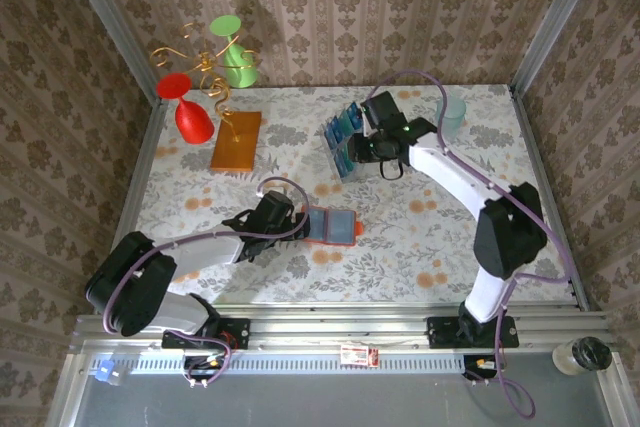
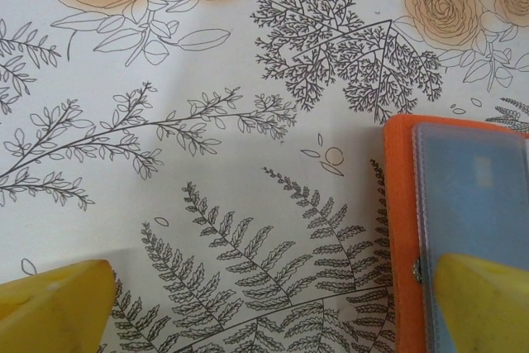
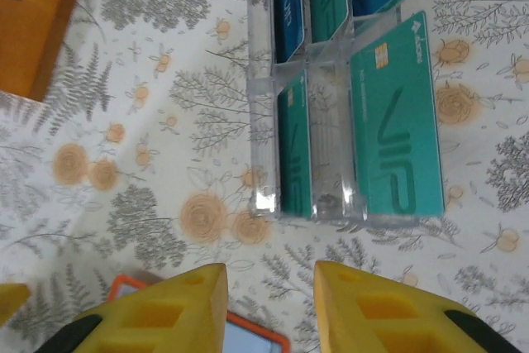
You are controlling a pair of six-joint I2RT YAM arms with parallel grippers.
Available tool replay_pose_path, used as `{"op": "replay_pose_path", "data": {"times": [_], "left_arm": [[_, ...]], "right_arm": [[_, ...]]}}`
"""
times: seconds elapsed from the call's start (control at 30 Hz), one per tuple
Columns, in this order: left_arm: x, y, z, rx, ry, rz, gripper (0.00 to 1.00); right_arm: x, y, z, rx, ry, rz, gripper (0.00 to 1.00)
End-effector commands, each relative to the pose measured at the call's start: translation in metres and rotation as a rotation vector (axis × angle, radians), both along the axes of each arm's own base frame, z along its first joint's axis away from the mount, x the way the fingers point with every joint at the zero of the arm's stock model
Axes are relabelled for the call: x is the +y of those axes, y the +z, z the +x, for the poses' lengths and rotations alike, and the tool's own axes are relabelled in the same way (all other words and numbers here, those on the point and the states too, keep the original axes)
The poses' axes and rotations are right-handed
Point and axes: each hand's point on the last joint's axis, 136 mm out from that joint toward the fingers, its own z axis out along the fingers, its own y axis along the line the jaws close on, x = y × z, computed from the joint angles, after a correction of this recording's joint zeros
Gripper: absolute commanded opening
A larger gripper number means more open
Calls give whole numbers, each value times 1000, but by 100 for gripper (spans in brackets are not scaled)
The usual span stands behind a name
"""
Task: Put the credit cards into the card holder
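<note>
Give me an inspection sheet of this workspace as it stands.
Surface: floral-print tablecloth, flat.
Job's things: teal and dark blue plastic cards in the clear plastic slotted rack; orange folding wallet lies open, apart from the rack.
Clutter: gold wire stand with red goblet and green goblet on an orange-brown slab; translucent cup at the far right.
Grippers: left gripper open, one finger over the wallet; right gripper open, empty, short of the rack.
Cables: purple cables looping along both arms.
Surroundings: patterned wallpaper walls, aluminium frame.

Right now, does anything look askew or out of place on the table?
One teal card leans outward at the clear rack's end, face showing, while the other cards lean in slots, faces partly showing. Nothing else looks odd.
</note>
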Motion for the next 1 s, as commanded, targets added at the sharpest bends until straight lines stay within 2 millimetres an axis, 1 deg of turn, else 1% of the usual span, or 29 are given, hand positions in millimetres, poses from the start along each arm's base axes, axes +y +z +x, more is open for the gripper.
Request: {"op": "replay_pose_path", "data": {"times": [0.0, 0.17, 0.37, 0.43, 0.7, 0.97], "left_arm": [[4, 1, -5, 8, 6, 5, 100], [6, 2, -4, 6, 10, 5, 100], [5, 6, -2, -1, 8, 3, 100], [5, 7, -2, -3, 9, 4, 100], [5, 10, 0, -10, 12, 0, 100], [6, 10, -2, -15, 14, -5, 100]], "right_arm": [[-14, -12, 7, 44, 4, -124, 31], [-10, -19, 27, 62, 13, -168, 28], [-1, -41, 38, 115, 28, -180, 21], [1, -47, 40, 127, 30, -182, 19], [6, -70, 45, 172, 30, -190, 18], [5, -83, 47, 195, 25, -207, 19]]}}
